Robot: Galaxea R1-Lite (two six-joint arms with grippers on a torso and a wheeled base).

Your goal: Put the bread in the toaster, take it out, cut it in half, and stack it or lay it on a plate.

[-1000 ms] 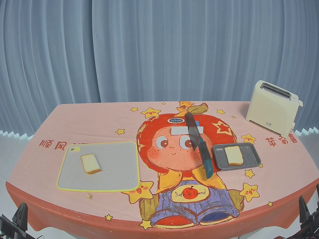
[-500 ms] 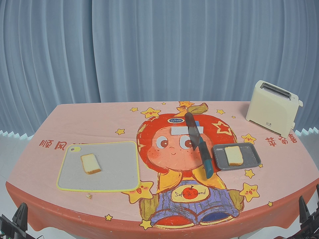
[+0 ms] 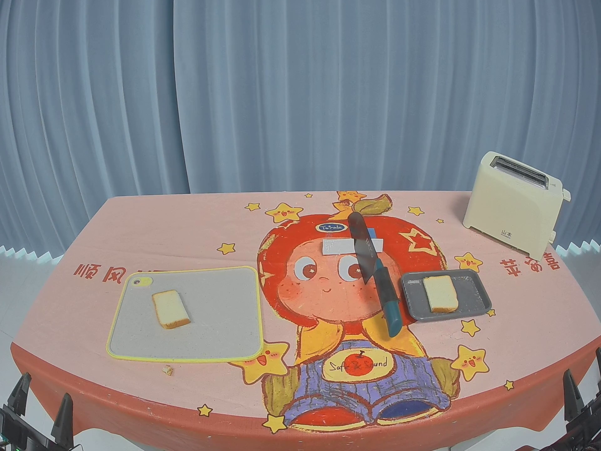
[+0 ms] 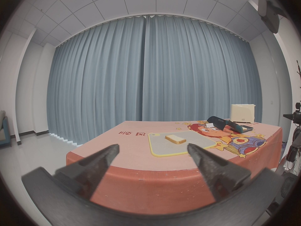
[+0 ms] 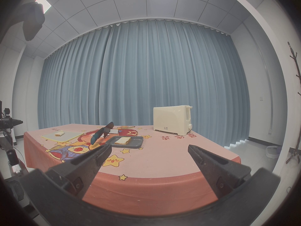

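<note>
Cutting is judged complete: one bread half (image 3: 440, 294) lies on the plate (image 3: 476, 295) while the second bread half (image 3: 170, 309) on the cutting board (image 3: 219, 339) awaits transfer; left end effector (image 4: 152, 146) and right end effector (image 5: 150, 146) are both spread wide and empty, off the worktop (image 3: 188, 233) edge.

The head view's edge crops the black left gripper (image 3: 45, 387) and black right gripper (image 3: 583, 371); a pale speck (image 3: 168, 369) is unidentifiably small.

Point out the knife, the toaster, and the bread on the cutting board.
knife (image 3: 376, 273), head view, where blade meets handle
toaster (image 3: 510, 211), head view, middle of its side wall
left bread (image 3: 170, 309), head view, centre of its top face
</note>
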